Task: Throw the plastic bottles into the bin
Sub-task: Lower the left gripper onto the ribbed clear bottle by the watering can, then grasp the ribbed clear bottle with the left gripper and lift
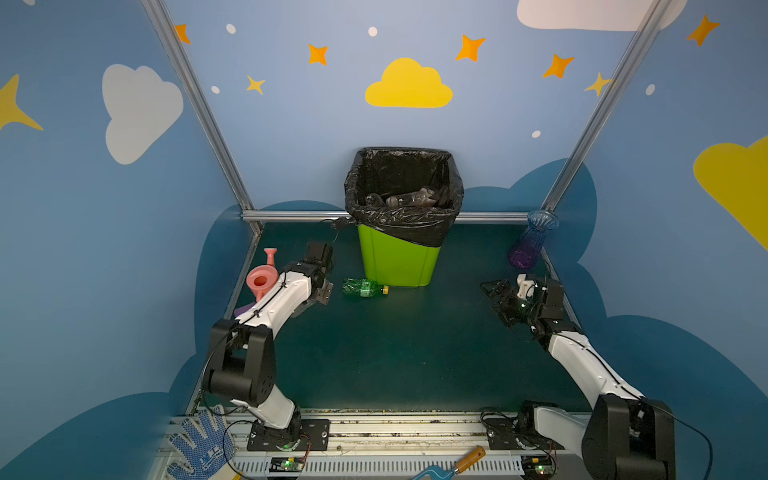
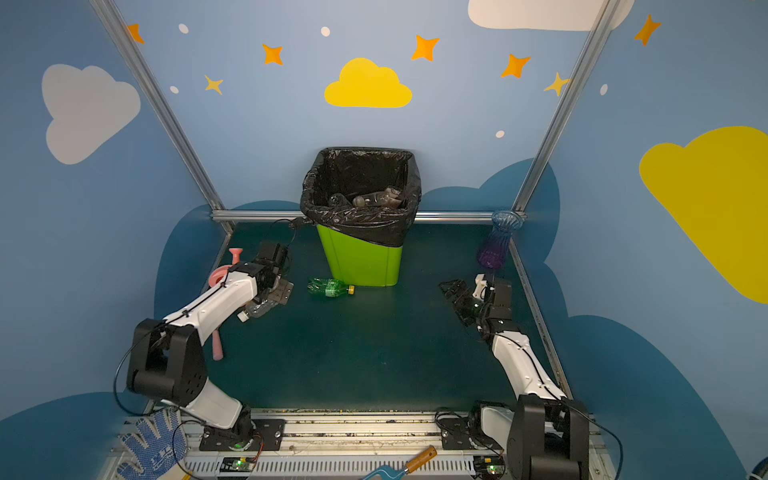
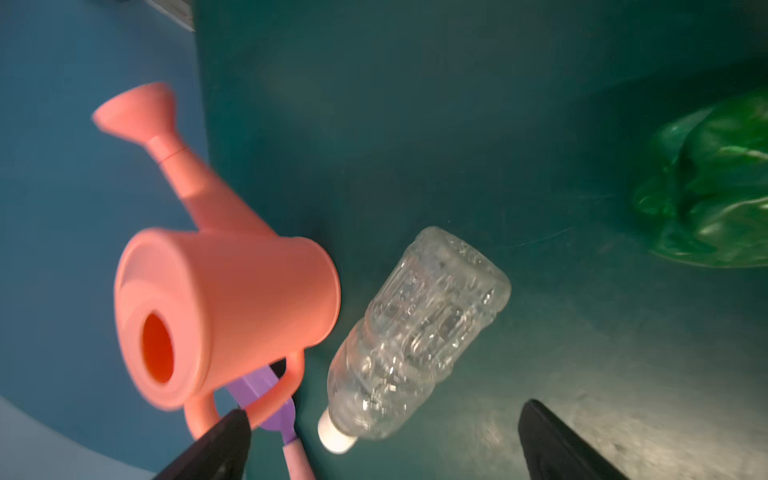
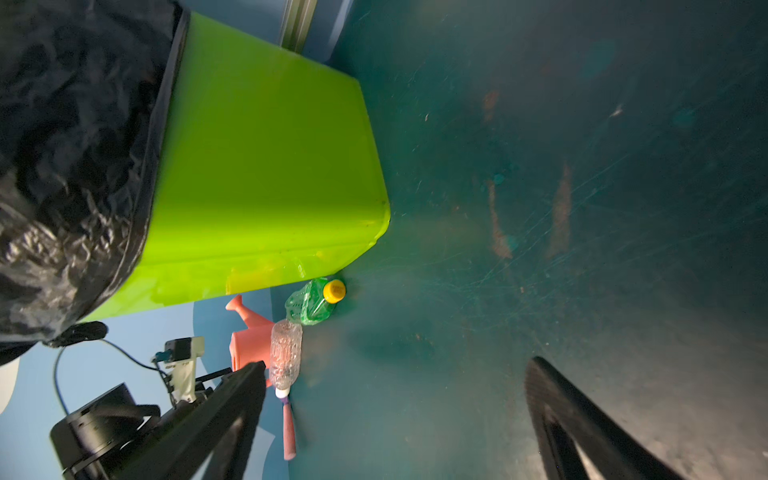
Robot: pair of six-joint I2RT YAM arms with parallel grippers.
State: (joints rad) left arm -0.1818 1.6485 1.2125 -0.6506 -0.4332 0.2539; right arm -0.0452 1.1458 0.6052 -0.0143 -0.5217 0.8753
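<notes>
A clear plastic bottle [image 3: 415, 332] with a white cap lies on the green table beside the pink watering can. My left gripper [image 3: 386, 411] hovers open over its cap end, and neither finger touches it. In a top view this bottle [image 2: 259, 309] peeks out under the left arm. A green bottle [image 1: 365, 287] with a yellow cap lies at the foot of the bin [image 1: 399, 262], a lime-green basket with a black liner. Several bottles [image 1: 409, 199] lie inside the bin. My right gripper [image 4: 397, 363] stands open and empty over bare table at the right.
A pink watering can [image 1: 262, 278] and a purple and pink trowel [image 3: 282, 415] sit by the left wall. A blue-purple vase [image 1: 534, 241] stands in the back right corner. A glove [image 1: 199, 444] and a wooden-handled tool [image 1: 457, 461] lie on the front rail.
</notes>
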